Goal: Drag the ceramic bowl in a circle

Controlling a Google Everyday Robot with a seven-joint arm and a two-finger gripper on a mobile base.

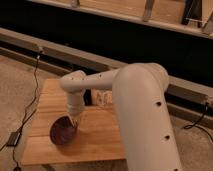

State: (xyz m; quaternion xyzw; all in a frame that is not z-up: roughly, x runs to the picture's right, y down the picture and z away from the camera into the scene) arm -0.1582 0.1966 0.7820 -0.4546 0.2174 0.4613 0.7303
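The round, glossy dark maroon ceramic bowl sits near the front left corner of the light wooden slatted table, and the end effector of the white robot arm hangs at the bowl's upper right rim; whether its fingers are spread or gripping the rim cannot be told from this view. To the right of the bowl and further back, a small pale rectangular block rests on the table, partly hidden behind the arm. The drag looks to be just ending, so the next move calls for having the fingers fully open and letting the bowl settle flat on the table.
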